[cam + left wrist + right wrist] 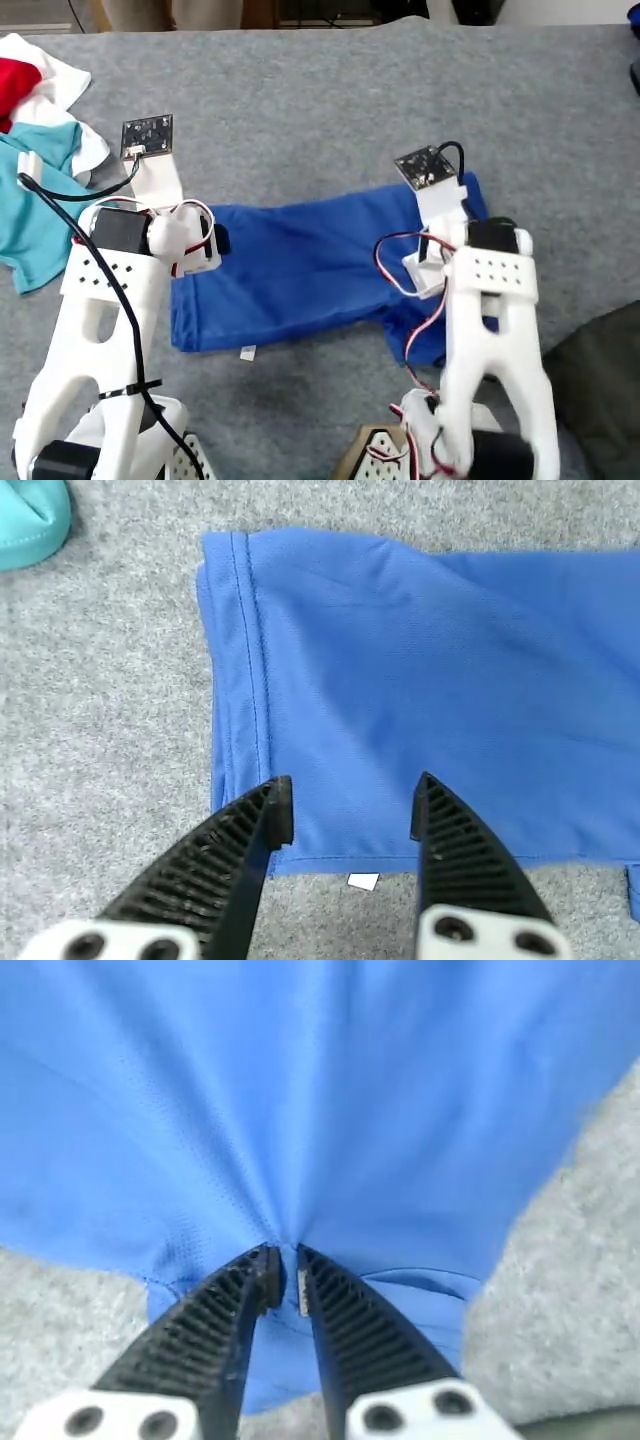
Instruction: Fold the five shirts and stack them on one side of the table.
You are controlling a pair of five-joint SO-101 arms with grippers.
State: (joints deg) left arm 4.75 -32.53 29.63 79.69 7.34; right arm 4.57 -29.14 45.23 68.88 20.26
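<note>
A blue shirt [300, 275] lies spread across the middle of the grey table [300, 120], its length running from side to side between the two arms; its nearer edge is uneven, and a bunched part sits lower beside the right arm [490, 300]; the left arm [110, 290] stands over the shirt's left end, the right arm over its right end. The left gripper [350, 810] is open, its two ribbed black fingers [245, 830] spread apart above the shirt close to a corner, where a stitched hem runs along one side edge; whether the tips touch the cloth I cannot tell; a small white tag [363, 882] lies on the table just beside the shirt's edge, between the fingers. The right gripper [285, 1265] is closed on the blue shirt, a pinch of fabric caught between its tips, with creases fanning out from the pinch; grey table shows on either side of the cloth there. At the far left corner of the table lies a loose heap of other shirts, apart from the blue one: a teal shirt [35, 230] nearest the left arm, a white shirt [60, 70] beyond it, and a red shirt [15, 85] at the very edge, touching the white one. A dark cloth [600, 370] lies at the table's right edge near the right arm's base.
</note>
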